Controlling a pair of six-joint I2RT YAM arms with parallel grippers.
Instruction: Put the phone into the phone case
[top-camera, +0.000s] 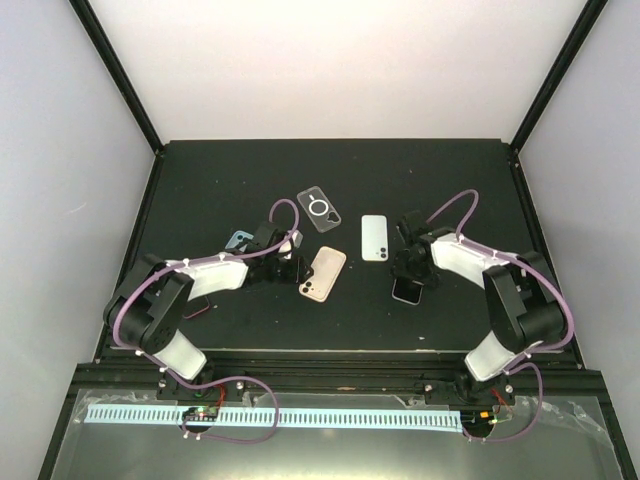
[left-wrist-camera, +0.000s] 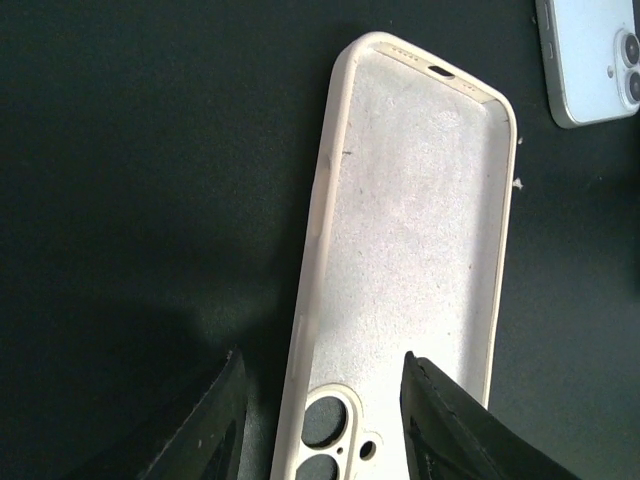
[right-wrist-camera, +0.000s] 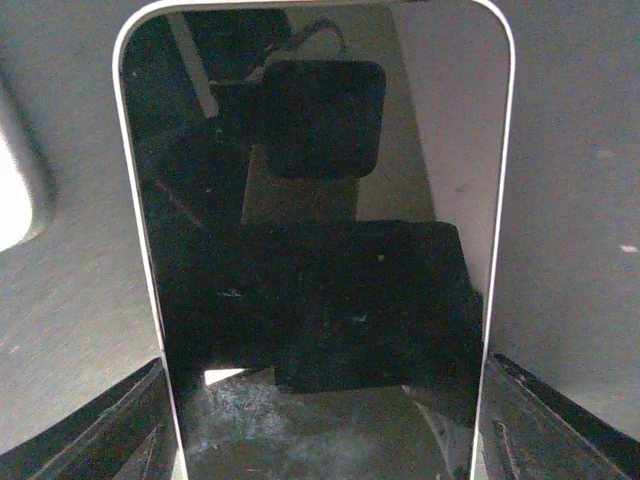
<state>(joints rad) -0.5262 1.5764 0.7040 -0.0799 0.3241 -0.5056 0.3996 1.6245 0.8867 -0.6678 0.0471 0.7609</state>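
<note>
The beige phone case (top-camera: 322, 274) lies open side up on the black table; the left wrist view shows its inside (left-wrist-camera: 420, 230) and camera cut-out. My left gripper (top-camera: 290, 262) (left-wrist-camera: 322, 400) is open at the camera end, one finger outside the case's left wall and the other over its inside. The dark-screened phone (top-camera: 407, 292) (right-wrist-camera: 320, 200) lies face up at the right. My right gripper (top-camera: 410, 268) (right-wrist-camera: 320, 410) has a finger against each long edge of it.
A white phone (top-camera: 374, 237) lies face down between the arms; its corner shows in the left wrist view (left-wrist-camera: 595, 60). A clear case (top-camera: 318, 208) with a ring lies further back. A blue object (top-camera: 238, 240) sits beside the left arm.
</note>
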